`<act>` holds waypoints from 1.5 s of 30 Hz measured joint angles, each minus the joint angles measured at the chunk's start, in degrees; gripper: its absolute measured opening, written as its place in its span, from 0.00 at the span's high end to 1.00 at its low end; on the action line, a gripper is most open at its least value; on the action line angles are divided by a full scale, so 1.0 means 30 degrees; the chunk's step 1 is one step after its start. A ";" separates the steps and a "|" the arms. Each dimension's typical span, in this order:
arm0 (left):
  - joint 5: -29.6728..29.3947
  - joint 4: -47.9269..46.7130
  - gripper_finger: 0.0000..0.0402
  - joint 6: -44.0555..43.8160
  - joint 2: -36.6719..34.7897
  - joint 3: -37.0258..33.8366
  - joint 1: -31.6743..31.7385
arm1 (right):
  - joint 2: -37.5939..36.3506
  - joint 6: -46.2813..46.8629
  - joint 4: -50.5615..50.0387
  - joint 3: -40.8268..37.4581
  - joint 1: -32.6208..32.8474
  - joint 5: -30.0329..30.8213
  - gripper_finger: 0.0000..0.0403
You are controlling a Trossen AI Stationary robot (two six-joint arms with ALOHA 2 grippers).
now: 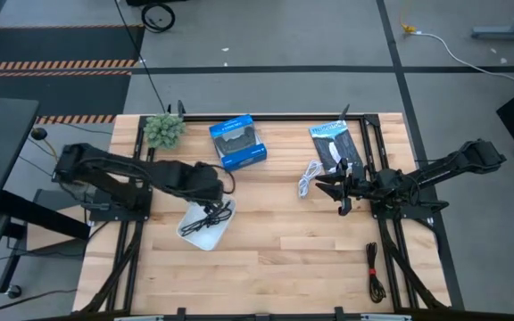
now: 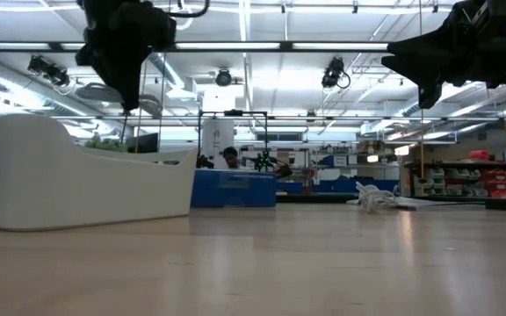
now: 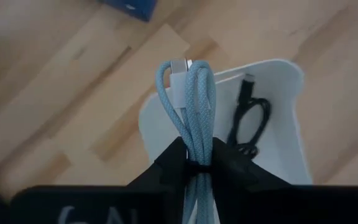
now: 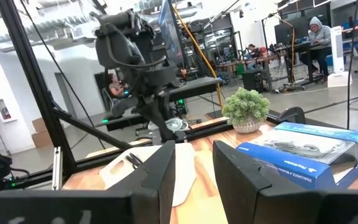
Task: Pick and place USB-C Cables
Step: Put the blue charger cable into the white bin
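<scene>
Closest to the left wrist camera, two dark fingers (image 3: 166, 171) pinch a short grey-blue cable (image 3: 194, 106), folded into a loop with its silver plug at the far end. That left gripper (image 1: 214, 189) hangs above a white tray (image 1: 196, 234) near the middle of the wooden table (image 1: 275, 259), and its jaws are closed tight on the cable bundle. Inside the tray lies a black cable (image 3: 250, 124), loosely coiled against the white floor.

From above, the right gripper (image 1: 337, 189) sits over the right half of the table, raised off the wood. Its fingers (image 4: 166, 165) stand apart with a clear gap between them and hold nothing. Just beside it, towards the table's centre, a white cable (image 1: 309, 178) lies in a small tangle on the wood. A flat black packet with white print (image 1: 335, 143) lies behind that cable, near the back edge. Well apart, near the front right corner, a second black cable with a red tie (image 1: 375, 272) lies stretched out.

Along the back edge stand a blue box (image 1: 237, 141) and, to its left, a small green potted plant (image 1: 163, 130). At table height, the tray's white wall (image 2: 68, 180) fills the left of the picture, with both arms high above. People sit at desks in the room beyond.
</scene>
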 joint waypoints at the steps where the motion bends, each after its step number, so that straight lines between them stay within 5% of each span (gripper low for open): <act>1: 0.0210 0.0728 0.86 -0.0245 -0.0507 -0.0705 0.0030 | -0.0007 0.0000 0.0049 -0.0001 0.0000 0.0000 0.72; 8: 0.3469 0.6402 0.86 -0.2059 -0.2488 -0.5211 0.0019 | -0.0007 0.0000 0.0173 -0.0001 0.0000 0.0000 0.72; 14: 0.3805 0.8015 0.84 -0.4193 -0.2446 -0.6980 0.0012 | 0.0000 0.0000 0.0294 0.0006 0.0000 0.0000 0.72; 27: 0.3135 0.8387 0.84 -0.4676 -0.2006 -0.7086 0.0012 | -0.0001 0.0000 0.0444 -0.0001 0.0000 0.0000 0.72; 45: 0.1949 0.8994 0.84 -0.4091 0.1736 -0.7053 -0.0545 | -0.0007 0.0000 0.0443 0.0000 0.0000 0.0000 0.72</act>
